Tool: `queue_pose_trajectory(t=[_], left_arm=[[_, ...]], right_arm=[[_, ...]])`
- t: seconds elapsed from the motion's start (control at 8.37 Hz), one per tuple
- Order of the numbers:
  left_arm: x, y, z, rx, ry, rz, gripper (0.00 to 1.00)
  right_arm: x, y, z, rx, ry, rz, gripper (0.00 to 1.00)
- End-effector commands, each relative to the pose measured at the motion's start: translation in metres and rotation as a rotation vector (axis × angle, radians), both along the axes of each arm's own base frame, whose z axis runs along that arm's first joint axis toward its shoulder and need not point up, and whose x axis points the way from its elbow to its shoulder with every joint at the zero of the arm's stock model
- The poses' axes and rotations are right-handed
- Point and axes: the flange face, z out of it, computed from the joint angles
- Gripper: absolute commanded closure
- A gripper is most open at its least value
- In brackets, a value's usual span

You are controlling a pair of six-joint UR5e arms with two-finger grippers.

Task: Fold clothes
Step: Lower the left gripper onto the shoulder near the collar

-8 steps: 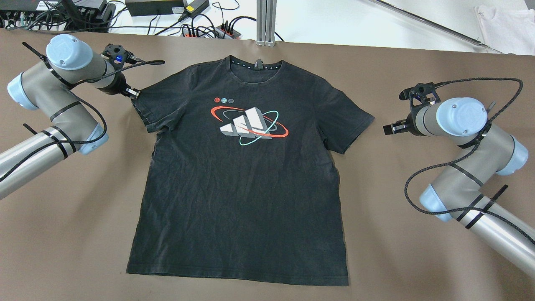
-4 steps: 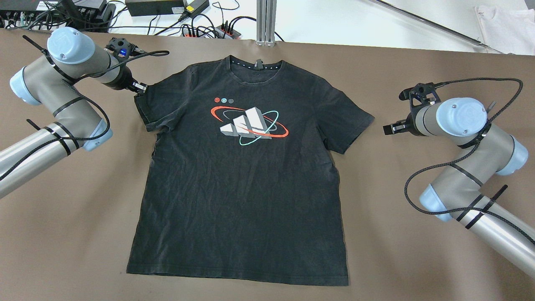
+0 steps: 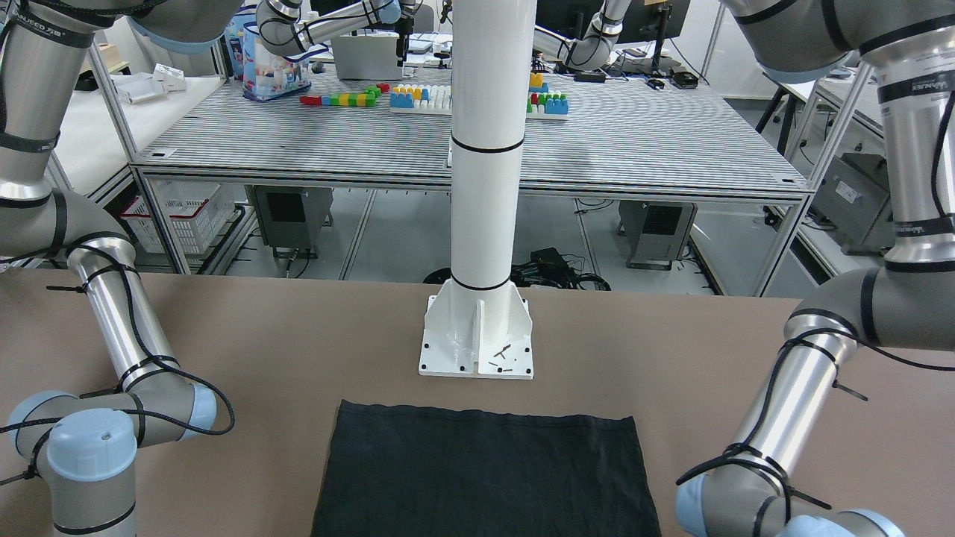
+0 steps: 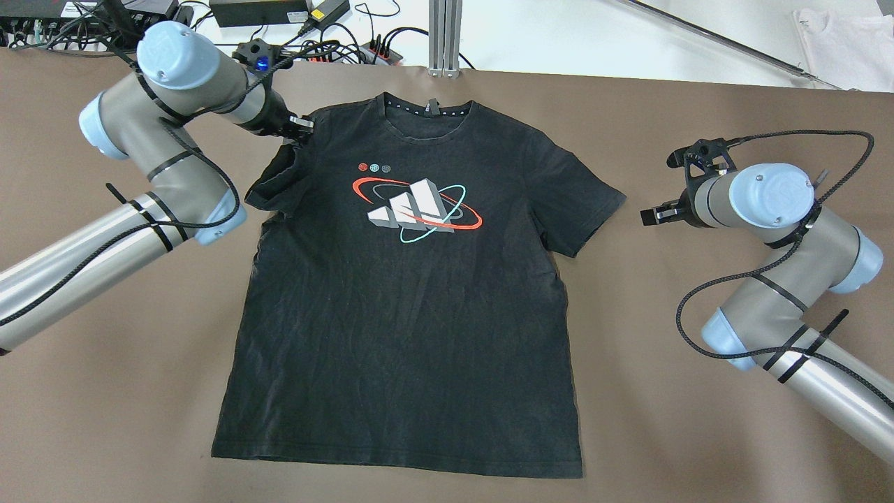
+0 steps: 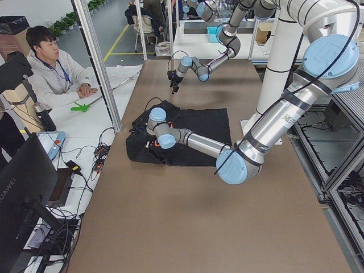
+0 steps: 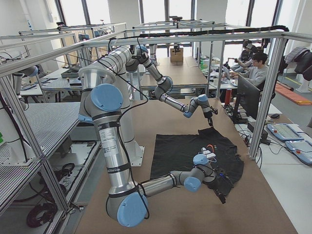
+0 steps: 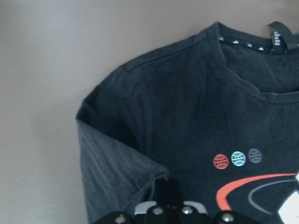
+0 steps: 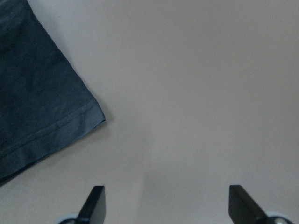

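The clothes are one black T-shirt with a red, white and teal chest print, lying face up on the brown table. My left gripper is shut on the shirt's left sleeve, which is lifted and doubled inward over the shoulder. The left wrist view shows the pinched fabric at the gripper. My right gripper hovers open just off the other sleeve. In the right wrist view its fingers are spread over bare table beside the sleeve hem. The shirt's bottom hem lies flat.
The white pillar's base stands behind the shirt's hem. Power strips and cables and a metal post line the far edge beyond the collar. A white cloth lies at the far right. A person sits beyond the table.
My left gripper has travelled right and toward the collar, pulling the sleeve off the table and over the shoulder. The right arm has stayed still.
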Motion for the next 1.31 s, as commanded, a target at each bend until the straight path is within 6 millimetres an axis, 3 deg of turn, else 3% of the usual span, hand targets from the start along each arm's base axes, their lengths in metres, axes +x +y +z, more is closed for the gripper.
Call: queue_pose_trajectory(t=[0.0, 0.24, 0.6, 0.72, 0.84, 0.96, 1.19], left_arm=[[0.082, 0.018, -0.036, -0.023, -0.005, -0.07, 1.0], [0.114, 0.034, -0.045, -0.053, 0.009, -0.099, 1.0], [0.124, 0.032, -0.04, -0.049, -0.015, -0.122, 1.0], [0.121, 0.029, -0.043, -0.054, -0.009, -0.131, 0.79], [0.118, 0.028, -0.05, -0.045, 0.0, -0.133, 0.01], [0.109, 0.022, -0.067, -0.054, 0.031, -0.155, 0.0], [0.105, 0.019, -0.069, -0.056, 0.037, -0.157, 0.0]], right_arm=[[-0.002, 0.002, 0.002, -0.002, 0.002, -0.004, 0.06], [-0.006, 0.004, 0.002, -0.003, 0.0, -0.01, 0.06], [-0.011, 0.006, 0.001, -0.001, 0.0, -0.017, 0.06], [-0.011, 0.006, 0.001, -0.001, 0.0, -0.017, 0.06], [-0.011, 0.006, 0.001, -0.003, 0.003, -0.018, 0.06], [-0.012, 0.005, 0.002, -0.006, 0.006, -0.017, 0.06], [-0.025, -0.022, -0.011, -0.062, -0.045, 0.061, 0.07]])
